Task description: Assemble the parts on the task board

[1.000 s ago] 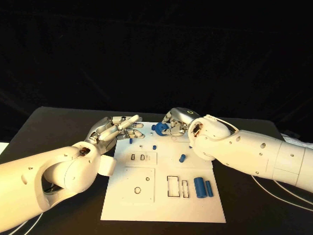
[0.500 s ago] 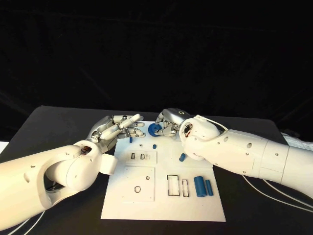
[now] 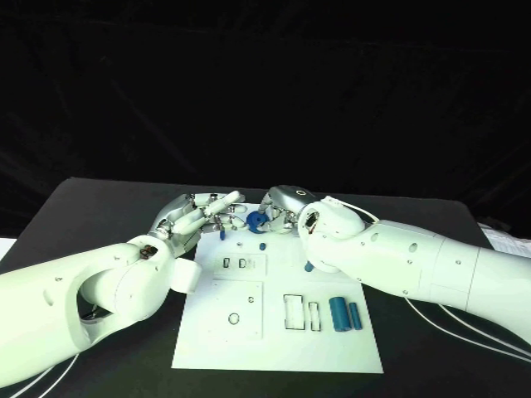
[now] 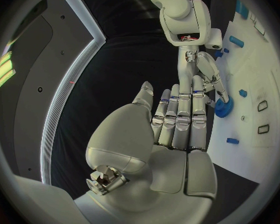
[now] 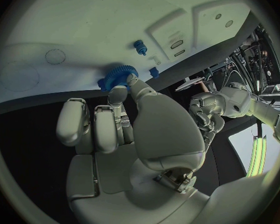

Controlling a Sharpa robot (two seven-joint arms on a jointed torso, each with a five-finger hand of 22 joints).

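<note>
Gear (image 3: 257,220) is what we pinch in our right hand (image 3: 287,207), held over the far edge of the task board (image 3: 278,348). Our left hand (image 3: 200,215) hovers just left of it, fingers straight and empty, so the right hand is nearer.

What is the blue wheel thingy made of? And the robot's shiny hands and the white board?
The blue gear looks like plastic: solid matte colour, fine moulded teeth. The right hand holding it and the left hand look like brushed metal or metal-coated plastic, with a soft silver sheen; I can't tell which. The task board looks like smooth white plastic, flat with neat cut-out slots.
</note>
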